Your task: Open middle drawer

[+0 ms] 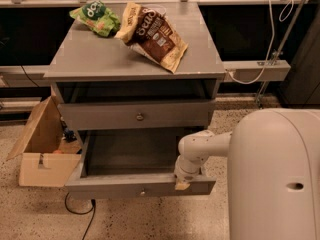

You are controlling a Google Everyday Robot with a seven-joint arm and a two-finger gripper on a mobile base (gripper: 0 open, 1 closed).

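The middle drawer (120,185) is a grey flat front with a small round metal knob (143,190). It stands pulled well out of the grey cabinet, and its dark inside shows. My gripper (182,182) is at the end of the white arm (200,146), on the top edge of this drawer's front, right of the knob. Above it, another grey drawer (100,116) with a round knob (140,116) sits nearly flush, with a dark gap under the cabinet top. Anything below the pulled-out drawer is hidden.
On the cabinet top (90,59) lie a green snack bag (96,16) and a brown snack bag (155,34). An open cardboard box (42,151) stands on the floor to the left. A black cable (80,211) runs under the cabinet. My white body (280,179) fills the lower right.
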